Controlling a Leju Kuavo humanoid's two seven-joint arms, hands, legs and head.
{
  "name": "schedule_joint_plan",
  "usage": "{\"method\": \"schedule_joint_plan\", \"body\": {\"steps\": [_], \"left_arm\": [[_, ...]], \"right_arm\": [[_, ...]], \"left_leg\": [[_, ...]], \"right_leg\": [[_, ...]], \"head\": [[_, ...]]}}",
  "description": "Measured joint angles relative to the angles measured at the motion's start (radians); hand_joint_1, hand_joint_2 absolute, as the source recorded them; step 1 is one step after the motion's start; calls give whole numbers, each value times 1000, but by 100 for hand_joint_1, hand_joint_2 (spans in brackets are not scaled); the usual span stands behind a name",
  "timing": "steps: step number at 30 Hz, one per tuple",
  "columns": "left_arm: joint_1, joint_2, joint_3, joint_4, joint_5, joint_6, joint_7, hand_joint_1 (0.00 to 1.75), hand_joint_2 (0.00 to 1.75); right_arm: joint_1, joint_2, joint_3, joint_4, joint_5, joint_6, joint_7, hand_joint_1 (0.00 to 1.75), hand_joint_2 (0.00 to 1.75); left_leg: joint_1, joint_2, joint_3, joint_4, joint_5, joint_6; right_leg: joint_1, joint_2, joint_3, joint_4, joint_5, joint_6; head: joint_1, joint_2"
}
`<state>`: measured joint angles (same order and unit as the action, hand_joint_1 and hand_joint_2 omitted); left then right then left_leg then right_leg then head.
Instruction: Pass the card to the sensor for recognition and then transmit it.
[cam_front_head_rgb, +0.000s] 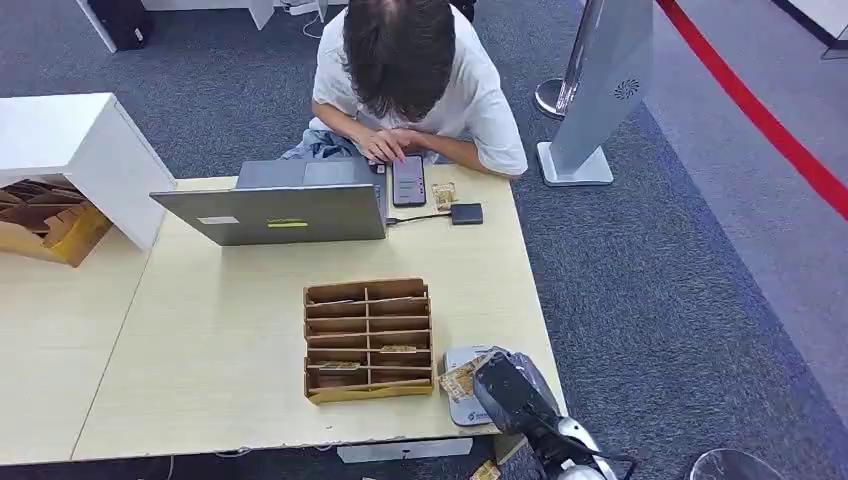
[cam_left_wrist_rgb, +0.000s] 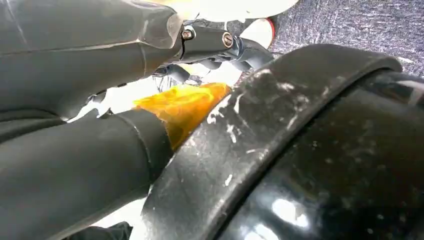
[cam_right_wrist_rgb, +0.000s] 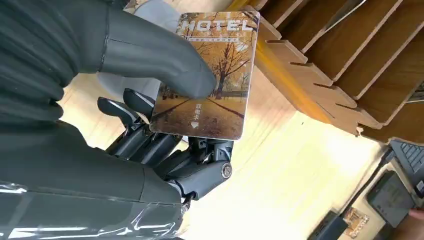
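**Inspector:** State of the right hand (cam_right_wrist_rgb: 165, 125)?

**Assistant:** It grips the hotel card (cam_right_wrist_rgb: 210, 75), thumb pressed on the printed face and dark fingers (cam_right_wrist_rgb: 125, 112) behind it. In the head view that hand (cam_front_head_rgb: 505, 395) sits at the worktop's (cam_front_head_rgb: 200, 360) near right corner, card (cam_front_head_rgb: 462, 380) held over the pale reader pad (cam_front_head_rgb: 458, 358).

**Inspector:** The relation the next move depends on?

**Assistant:** The card's long axis runs out past the fingertips, toward the wooden slotted organiser (cam_front_head_rgb: 368, 338) just beside it. The person (cam_front_head_rgb: 410, 70) sits at the far edge behind the laptop (cam_front_head_rgb: 280, 205), well apart from the hand. In my judgement the handover calls for a long forward reach, and the right arm is the nearer one.

**Inspector:** Left hand?

**Assistant:** The left hand is open, but whether it is moving cannot be told; its wrist view is crowded by dark shapes.
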<state>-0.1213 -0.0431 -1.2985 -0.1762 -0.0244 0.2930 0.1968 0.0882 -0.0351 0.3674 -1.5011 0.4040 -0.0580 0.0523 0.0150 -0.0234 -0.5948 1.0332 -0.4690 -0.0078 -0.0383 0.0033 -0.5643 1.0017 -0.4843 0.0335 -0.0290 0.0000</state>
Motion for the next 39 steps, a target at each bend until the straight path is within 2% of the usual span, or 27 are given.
{"method": "schedule_joint_plan", "body": {"steps": [23,39], "left_arm": [[1,0,0,0,-3,0,1,0,0],[5,0,0,0,-5,6,4,0,0]], "right_arm": [[-25,28,-24,89,-1,-2,4,175,175],[-27,42,-46,118,34,-26,37,175,175]], "left_leg": [[0,0,0,0,0,0],[0,0,0,0,0,0]], "right_leg": [[0,0,0,0,0,0],[0,0,0,0,0,0]], "head": [[0,0],[0,0]]}}
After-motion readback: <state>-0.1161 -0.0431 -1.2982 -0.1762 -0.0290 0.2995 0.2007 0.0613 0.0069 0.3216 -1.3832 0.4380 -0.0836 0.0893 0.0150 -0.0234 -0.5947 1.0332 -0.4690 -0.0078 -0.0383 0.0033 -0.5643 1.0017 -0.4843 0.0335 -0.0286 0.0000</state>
